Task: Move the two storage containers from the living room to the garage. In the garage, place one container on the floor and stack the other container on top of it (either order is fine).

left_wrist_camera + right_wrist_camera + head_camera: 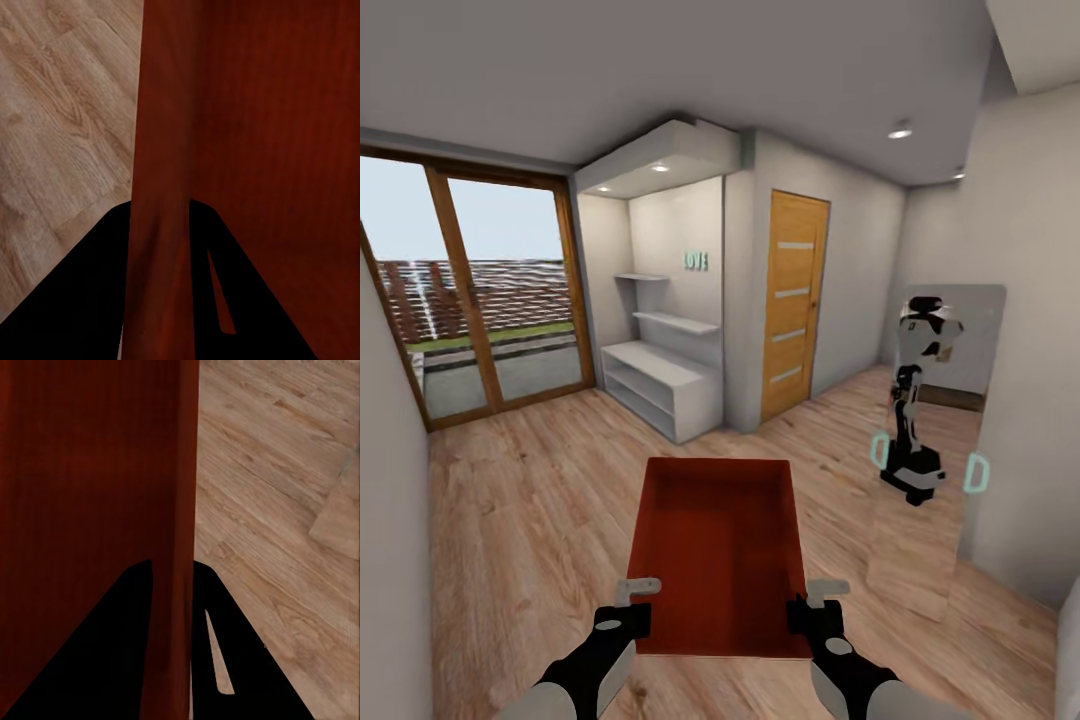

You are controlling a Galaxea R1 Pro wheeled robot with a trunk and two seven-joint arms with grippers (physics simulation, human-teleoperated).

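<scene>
I hold one orange-red storage container in front of me, lidless, above the light wood-plank floor. My left gripper is shut on its left wall near the close corner, and my right gripper is shut on its right wall. In the left wrist view the storage container's wall runs between the two dark fingers. The right wrist view has the storage container's wall pinched between the fingers the same way, with plank floor beside it.
Ahead stands a wooden door with a white shelf alcove to its left. Wood-framed glass doors fill the left wall. A mirror on the right wall reflects the robot. Open plank floor lies between.
</scene>
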